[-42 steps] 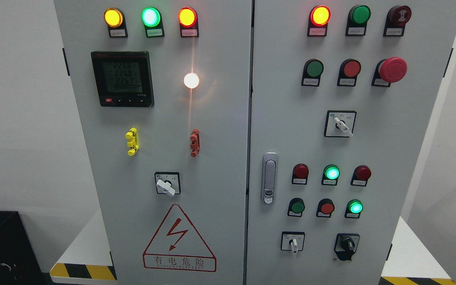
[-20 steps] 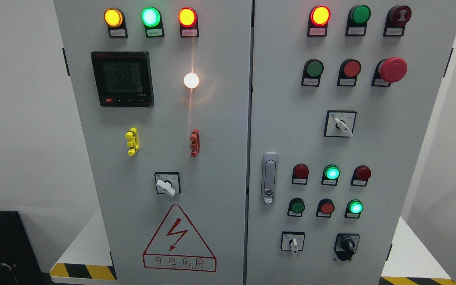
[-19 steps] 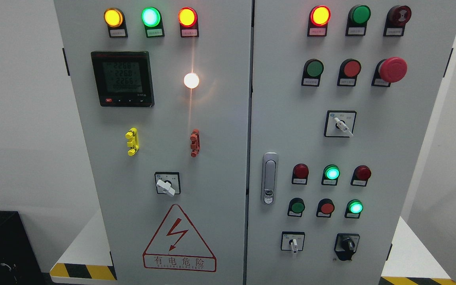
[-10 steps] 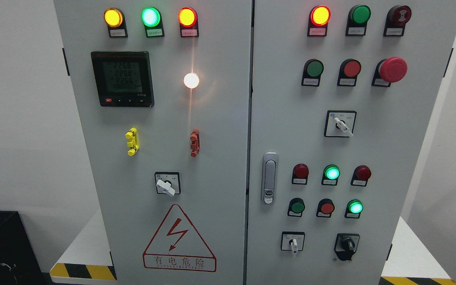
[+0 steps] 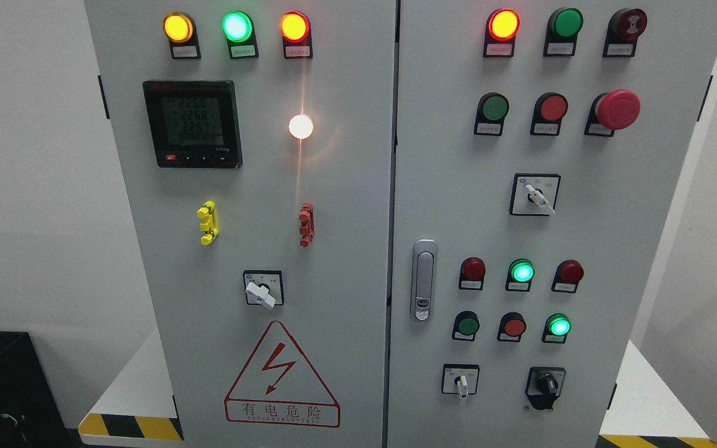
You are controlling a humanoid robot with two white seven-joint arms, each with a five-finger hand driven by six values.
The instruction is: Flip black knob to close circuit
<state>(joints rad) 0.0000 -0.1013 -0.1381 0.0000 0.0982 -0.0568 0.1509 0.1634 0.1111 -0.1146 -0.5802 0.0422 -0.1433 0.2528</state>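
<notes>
1. At about 5 o'clock on the right door of the cabinet [image 5: 582, 205], near its bottom edge, we find the black knob [image 5: 546, 384], seated in a black surround; its grip seems to point roughly straight down, though it is too small for us to be sure.
2. We see no robot hand anywhere: neither arm enters from the lower corners, so we cannot tell whether either robot hand is spread, curled or holding something.
3. We judge that the task has not begun; nothing touches the knob and nothing stands near it.
4. At 9 o'clock from the knob, close by, sits a white selector switch [image 5: 461, 384], and at 12 o'clock from the knob glows a green lamp [image 5: 559, 325]. We count these as neighbours to avoid.
5. At 11 o'clock from the knob, further off, the silver door latch [image 5: 422, 280] is also untouched.
6. Everything is left to do, as we read it: bring a robot hand up to the knob, close the fingers on its grip, and turn it.
</notes>
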